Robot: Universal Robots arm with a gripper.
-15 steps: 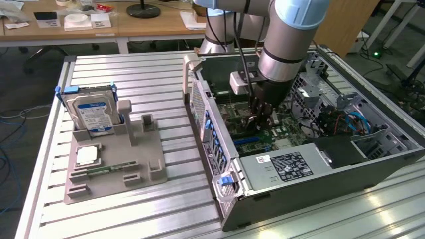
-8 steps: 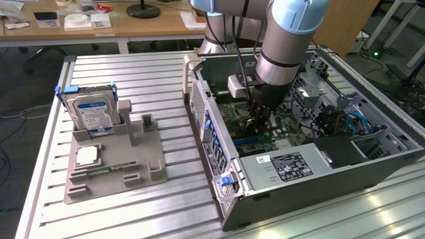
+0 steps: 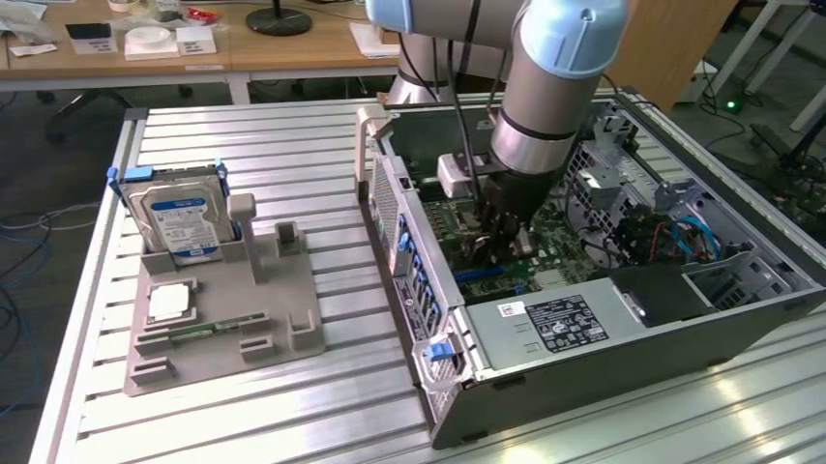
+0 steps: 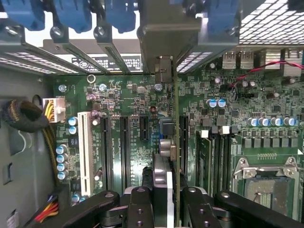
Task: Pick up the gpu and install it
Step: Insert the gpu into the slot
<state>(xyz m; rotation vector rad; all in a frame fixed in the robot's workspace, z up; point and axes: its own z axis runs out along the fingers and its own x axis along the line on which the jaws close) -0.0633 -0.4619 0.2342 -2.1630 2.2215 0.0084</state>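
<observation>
- While the hard drive (image 3: 188, 220) sits in its grey holder (image 3: 220, 319) at the exterior view's left, the arm works inside the open computer case (image 3: 581, 329).
- Gripper (image 4: 167, 190), jaws partly closed, holds the gpu (image 4: 175, 142) edge-on above the motherboard (image 4: 128, 142).
- Step in hand, by my reading: installing; the card wants lining up with a slot (image 4: 183, 137) and its bracket (image 4: 164, 38) with the rear opening.

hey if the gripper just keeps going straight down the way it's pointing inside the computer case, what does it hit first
Most likely the motherboard. The gripper points straight down at it, holding the gpu edge-on over the expansion slots. The card's lower edge would meet them first, though depth is unclear.
</observation>
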